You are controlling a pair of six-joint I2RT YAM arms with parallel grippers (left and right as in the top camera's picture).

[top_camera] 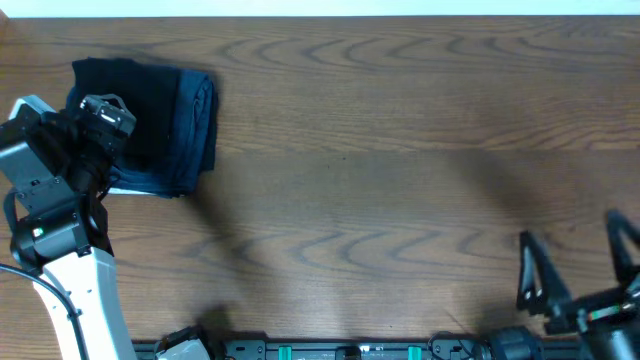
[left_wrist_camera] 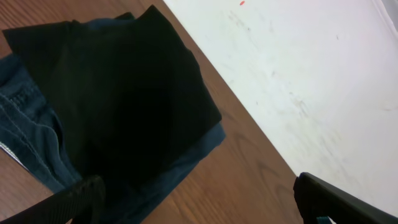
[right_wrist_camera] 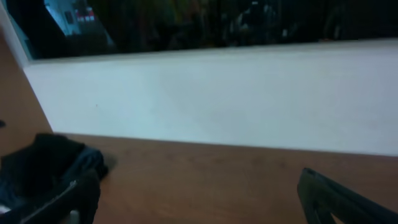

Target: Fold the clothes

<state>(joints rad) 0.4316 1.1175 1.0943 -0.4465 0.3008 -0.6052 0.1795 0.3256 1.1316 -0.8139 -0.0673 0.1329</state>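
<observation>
As I stood by, the tabletop (top_camera: 380, 180): brown wood grain, bare but for one pile in the far-left corner.
Wall (left_wrist_camera: 298, 74): white, running just beyond the far edge.
Left arm (top_camera: 70, 270): it reached up from the near-left corner, its wrist hanging over the pile.
Denim garment (top_camera: 200, 120): dark blue and folded, it lay flat as the bottom layer, showing past the black cloth on the side toward the right edge and along the near side.
Black T-shirt (left_wrist_camera: 124, 93): folded to a neat rectangle, it rested on top of the denim in the far-left corner. I could make out no logo or label.
Right gripper (top_camera: 568, 235): it sat by the near-right corner, well apart from the pile, with its fingers spread wide and nothing between them.
Left gripper (left_wrist_camera: 198, 186): it hung near the pile with its fingers wide apart and no cloth between them. Whether a fingertip brushed the fabric, I could not tell.
Step in hand: to my eye the folding looked all but done. The shirt was squared and stacked, and neither gripper held it.
Next move: I judged the left arm needed to rise clear without snagging the top layer. If one more fold were wanted, the fingers would have to pinch only the black edge and leave the denim beneath alone.
</observation>
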